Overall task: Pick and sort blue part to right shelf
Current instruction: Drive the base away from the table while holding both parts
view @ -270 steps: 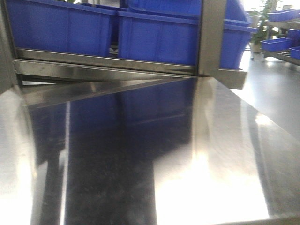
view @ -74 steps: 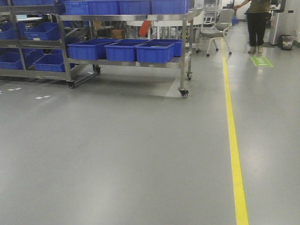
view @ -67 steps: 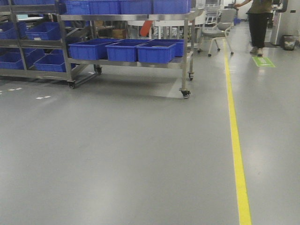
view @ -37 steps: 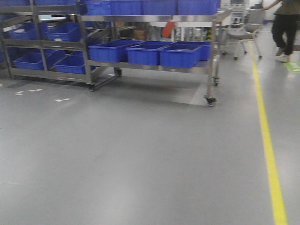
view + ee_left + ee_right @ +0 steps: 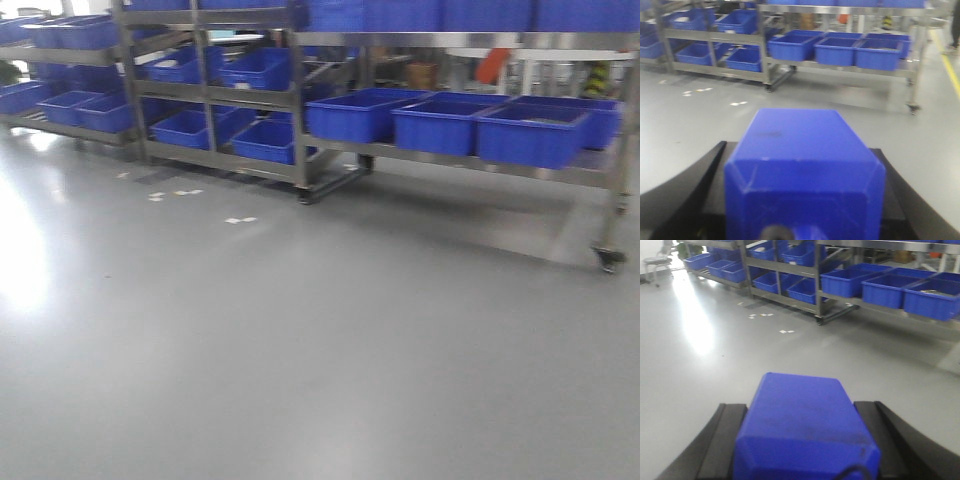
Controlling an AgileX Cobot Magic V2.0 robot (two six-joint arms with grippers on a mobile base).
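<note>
The blue part (image 5: 800,170) sits pinched in my left gripper (image 5: 799,147), with black fingers (image 5: 690,192) pressed against both its sides and its faceted body toward the camera. My right gripper (image 5: 800,406) clamps a second blue part (image 5: 802,440) the same way. Both hang above the grey floor (image 5: 300,350), well apart from the right shelf (image 5: 470,165) — a steel rack on castors with large blue bins (image 5: 527,135) along its lower level. Further racks (image 5: 205,95) of bins stand to its left.

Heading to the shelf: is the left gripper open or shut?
Shut on the blue part; the left gripper has a black finger against each side.
</note>
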